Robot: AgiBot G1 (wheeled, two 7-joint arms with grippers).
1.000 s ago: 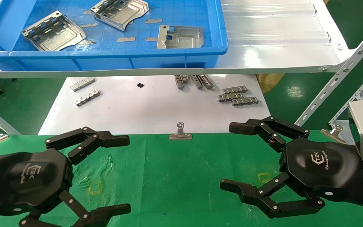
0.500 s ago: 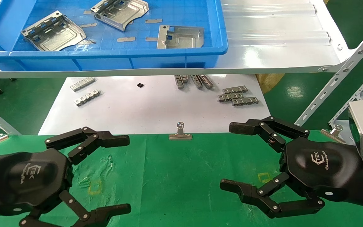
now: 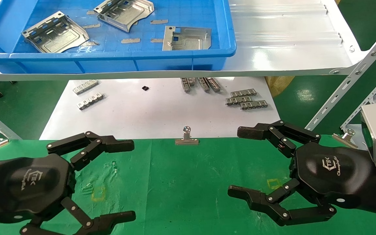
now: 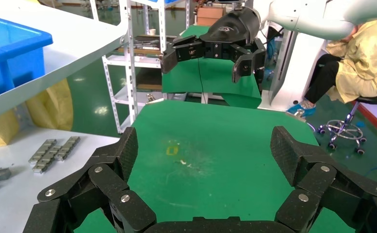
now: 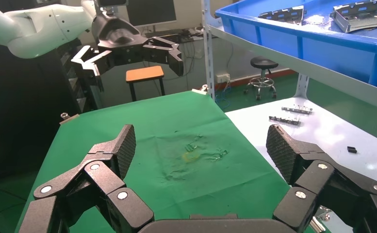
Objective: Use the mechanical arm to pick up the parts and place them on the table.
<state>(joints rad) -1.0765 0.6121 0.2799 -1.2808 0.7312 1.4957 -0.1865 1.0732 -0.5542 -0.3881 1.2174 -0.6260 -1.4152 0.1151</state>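
Observation:
Three silver sheet-metal parts lie in the blue bin (image 3: 109, 62) on the white shelf: one at the left (image 3: 54, 32), one at the back (image 3: 124, 13), one at the right (image 3: 187, 38). Two show in the right wrist view (image 5: 363, 13). My left gripper (image 3: 127, 179) is open and empty above the green table (image 3: 188, 182) at the near left. My right gripper (image 3: 240, 161) is open and empty above the table at the near right. Both are far from the parts. Each wrist view shows open fingers (image 4: 123, 153) (image 5: 121, 148) over bare green cloth.
A white sheet (image 3: 148, 111) below the shelf carries small toothed metal strips (image 3: 246, 99) (image 3: 88, 96). A binder clip (image 3: 186, 138) sits at the table's far edge, another (image 3: 346, 135) at the right. A perforated shelf strut (image 3: 354, 78) slants down at the right.

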